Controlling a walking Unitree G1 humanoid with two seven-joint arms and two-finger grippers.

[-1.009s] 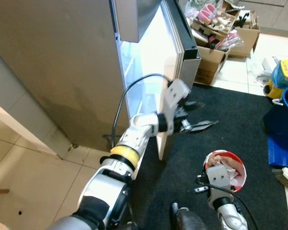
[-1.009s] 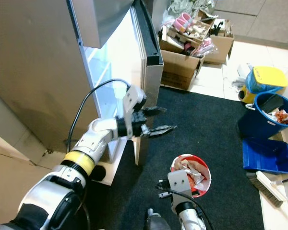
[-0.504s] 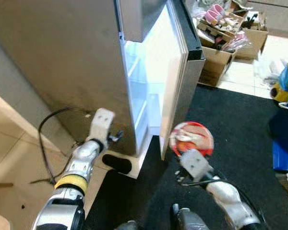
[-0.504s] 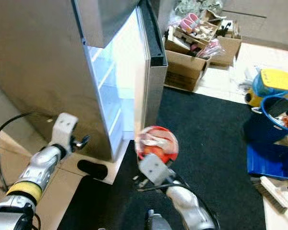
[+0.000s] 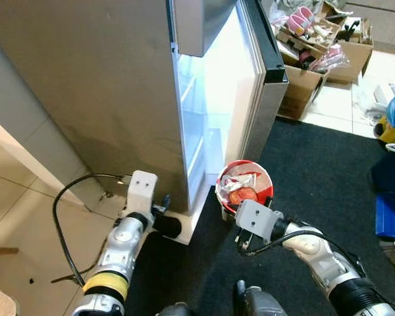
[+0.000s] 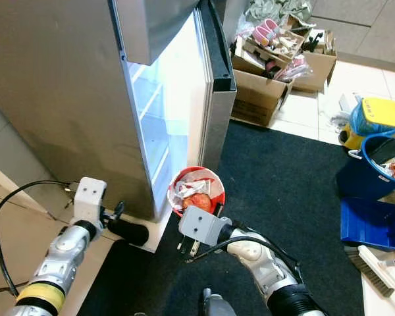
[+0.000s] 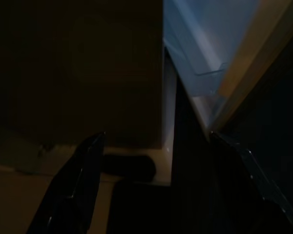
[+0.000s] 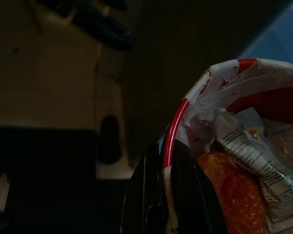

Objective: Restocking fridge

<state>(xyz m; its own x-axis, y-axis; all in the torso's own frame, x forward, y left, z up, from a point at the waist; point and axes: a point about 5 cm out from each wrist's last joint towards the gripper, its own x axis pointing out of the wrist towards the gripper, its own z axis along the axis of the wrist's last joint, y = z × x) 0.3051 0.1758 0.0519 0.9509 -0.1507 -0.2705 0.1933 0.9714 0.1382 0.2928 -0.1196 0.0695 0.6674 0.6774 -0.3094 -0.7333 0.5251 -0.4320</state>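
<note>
One red bowl [image 6: 197, 191] pinched by right tool [image 8: 168, 161], fridge [image 5: 210, 92] open

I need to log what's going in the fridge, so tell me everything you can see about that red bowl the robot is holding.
The red bowl is round, with a thin red rim. It holds crumpled white wrappers and something orange. The right gripper pinches its rim, one of its fingers outside, one inside. It hangs roughly level above the black mat, beside the open fridge door.
</note>
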